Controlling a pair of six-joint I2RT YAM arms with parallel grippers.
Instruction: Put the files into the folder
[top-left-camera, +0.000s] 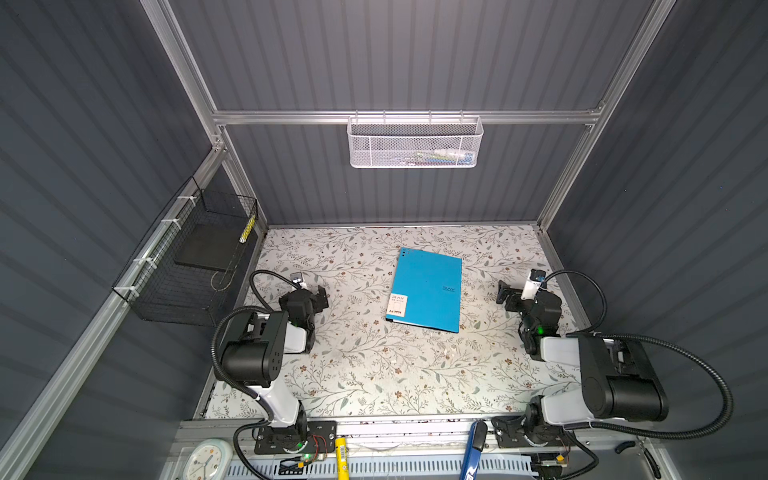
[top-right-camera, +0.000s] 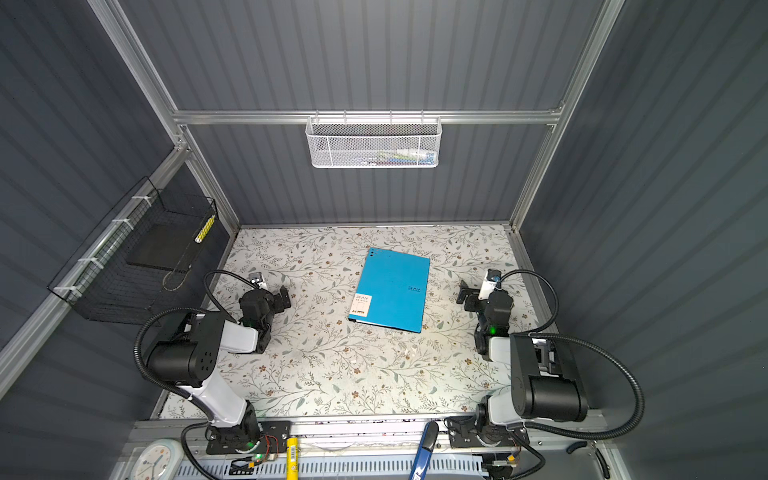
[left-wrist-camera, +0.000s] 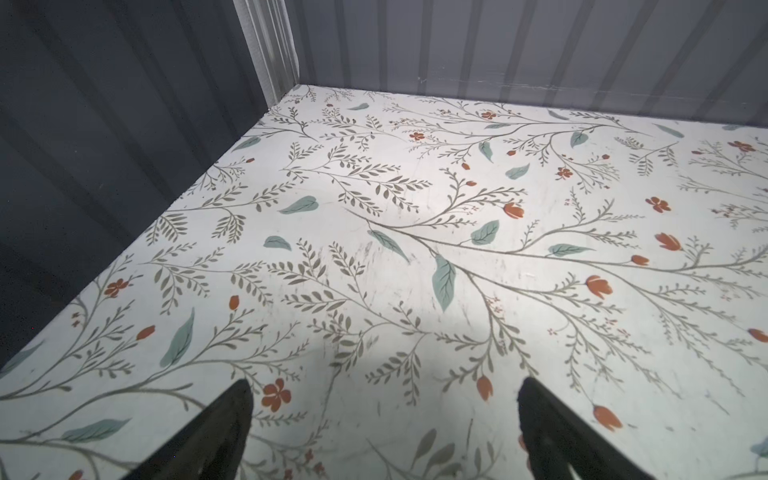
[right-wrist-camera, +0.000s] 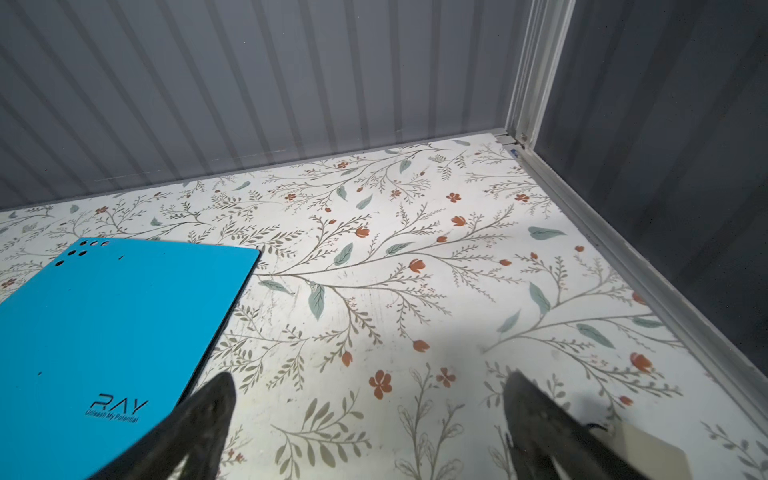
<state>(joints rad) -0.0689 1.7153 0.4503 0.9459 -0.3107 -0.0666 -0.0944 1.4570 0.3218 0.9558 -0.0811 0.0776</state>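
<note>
The folder (top-left-camera: 428, 291) looks like smooth blue plastic with a soft sheen, and its label (top-left-camera: 397, 304) like matt cream paper. The floral tabletop (top-left-camera: 374, 365) is smooth (scuffed grey in places). The wall basket (top-left-camera: 415, 145) is white-coated metal mesh, and the frame rail (top-left-camera: 291, 117) is bare ribbed aluminium.

Left claw (top-left-camera: 319, 296): jaws spread wide, nothing gripped, held low. Right claw (top-left-camera: 504, 296): the same, facing inward. Both arms folded, elbows raised.
</note>
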